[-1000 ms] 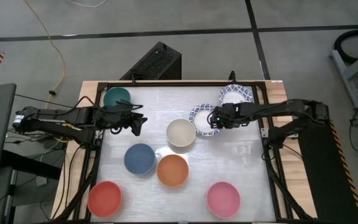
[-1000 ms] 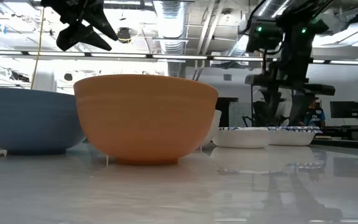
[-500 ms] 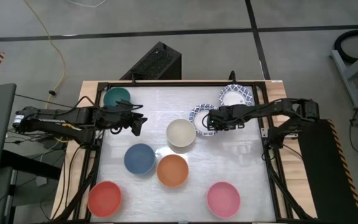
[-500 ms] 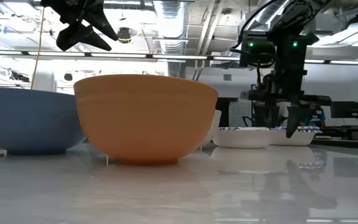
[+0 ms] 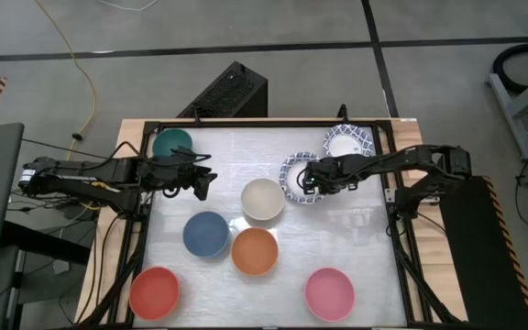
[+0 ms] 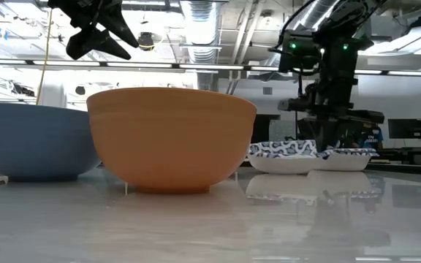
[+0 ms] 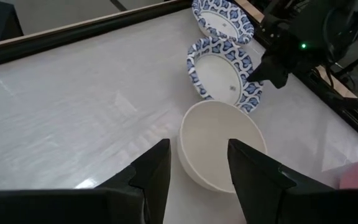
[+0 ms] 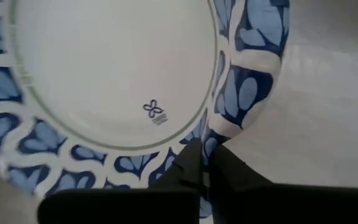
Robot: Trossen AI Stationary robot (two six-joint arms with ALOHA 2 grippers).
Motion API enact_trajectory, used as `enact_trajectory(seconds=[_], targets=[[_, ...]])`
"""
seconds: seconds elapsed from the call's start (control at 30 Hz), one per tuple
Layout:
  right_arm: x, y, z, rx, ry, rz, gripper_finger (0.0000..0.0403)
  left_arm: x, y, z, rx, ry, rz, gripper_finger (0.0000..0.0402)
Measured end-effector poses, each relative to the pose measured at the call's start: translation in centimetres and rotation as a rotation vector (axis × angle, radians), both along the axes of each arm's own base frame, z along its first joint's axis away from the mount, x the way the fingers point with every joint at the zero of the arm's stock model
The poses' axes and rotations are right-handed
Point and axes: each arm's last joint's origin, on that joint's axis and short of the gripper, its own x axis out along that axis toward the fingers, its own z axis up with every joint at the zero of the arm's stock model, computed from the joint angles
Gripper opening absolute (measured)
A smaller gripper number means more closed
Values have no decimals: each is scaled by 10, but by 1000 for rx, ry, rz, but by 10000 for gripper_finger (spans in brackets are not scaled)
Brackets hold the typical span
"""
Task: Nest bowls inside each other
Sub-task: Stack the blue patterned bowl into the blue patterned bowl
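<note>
At the patterned bowl's (image 5: 296,174) rim, right hand (image 5: 308,181) has clamped shut.

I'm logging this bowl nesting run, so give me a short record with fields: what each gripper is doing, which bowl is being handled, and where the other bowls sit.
right gripper: shut on rim of the nearer patterned bowl, which sits tilted in the low view
left gripper: raised over the table's left, holding nothing
second patterned bowl: far right corner
cream bowl: centre, beside the gripped bowl
teal bowl: far left corner
blue bowl: and orange bowl side by side
red bowl: near left
pink bowl: near right
nested so far: none
</note>
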Motion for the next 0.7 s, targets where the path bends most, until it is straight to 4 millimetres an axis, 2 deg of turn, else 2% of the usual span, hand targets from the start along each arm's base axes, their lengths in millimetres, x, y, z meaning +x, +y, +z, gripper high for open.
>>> enact_trajectory(seconds=[0.33,0.7], targets=[[15,-2,23,-42,-79,4,17,0,0,0,-5,-2,1,149],[25,-21,59,-93,-129,44,16,0,0,0,-6,-2,0,148]])
